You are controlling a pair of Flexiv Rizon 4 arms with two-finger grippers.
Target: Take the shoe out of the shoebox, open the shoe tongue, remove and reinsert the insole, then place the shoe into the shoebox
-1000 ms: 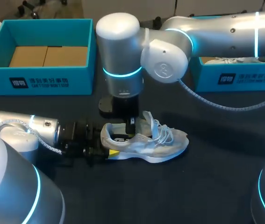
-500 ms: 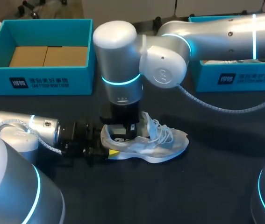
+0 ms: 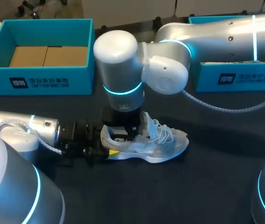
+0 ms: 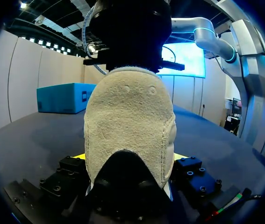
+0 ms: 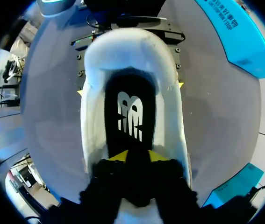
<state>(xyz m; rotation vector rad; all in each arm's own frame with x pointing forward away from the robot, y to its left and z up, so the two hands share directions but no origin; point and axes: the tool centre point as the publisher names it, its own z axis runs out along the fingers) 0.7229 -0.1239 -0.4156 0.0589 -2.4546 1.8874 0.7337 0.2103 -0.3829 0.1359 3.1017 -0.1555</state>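
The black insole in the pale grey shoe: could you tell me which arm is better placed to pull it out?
Right: the right arm's fingers hang over the black insole, while the left arm's fingers clamp the pale grey shoe steady.

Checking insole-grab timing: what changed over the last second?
The right gripper came down into the shoe opening and now sits at the black insole. The shoe stayed put, its heel clamped by the left gripper, which did not move.
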